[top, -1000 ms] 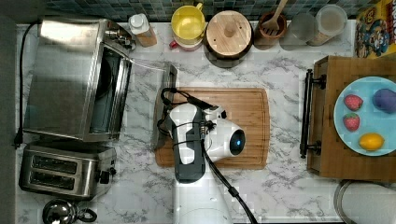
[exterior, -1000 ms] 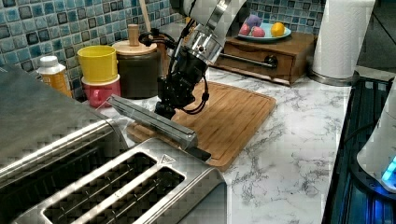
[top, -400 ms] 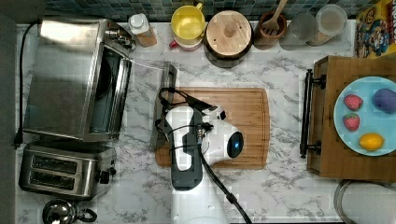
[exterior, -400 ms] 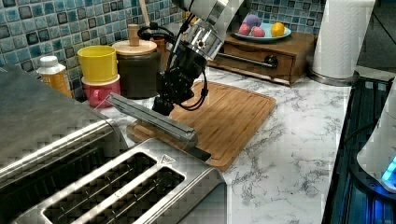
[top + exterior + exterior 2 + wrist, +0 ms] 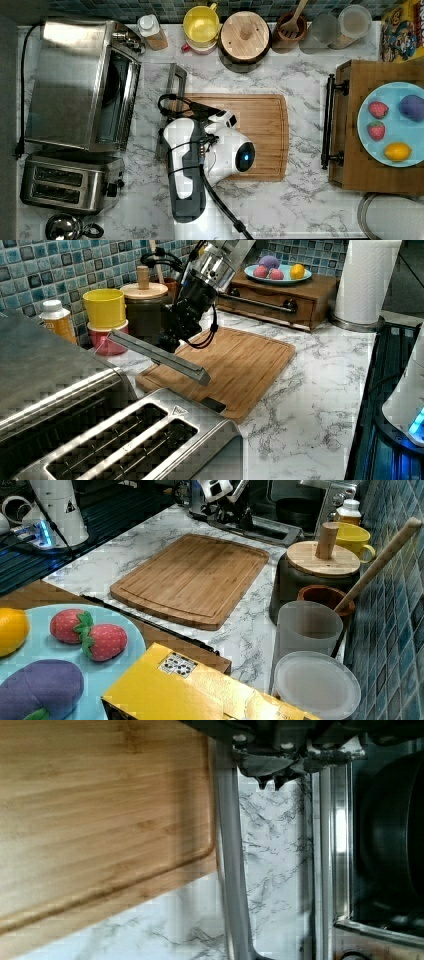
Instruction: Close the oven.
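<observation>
Since 1 second ago the door handle point(image 5: 159, 356) is riding higher; gripper point(image 5: 170, 342), fully closed, is risking slipping off, dropping the oven point(image 5: 82, 82) door

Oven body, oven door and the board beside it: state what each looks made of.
Oven body: brushed stainless steel, going by its grey sheen and soft reflections. Oven door: clear glass in a metal frame, since marble veining shows through the pane; its handle bar looks like dull brushed metal. Cutting board: wood, possibly bamboo, with fine straight grain and a matt finish.
</observation>
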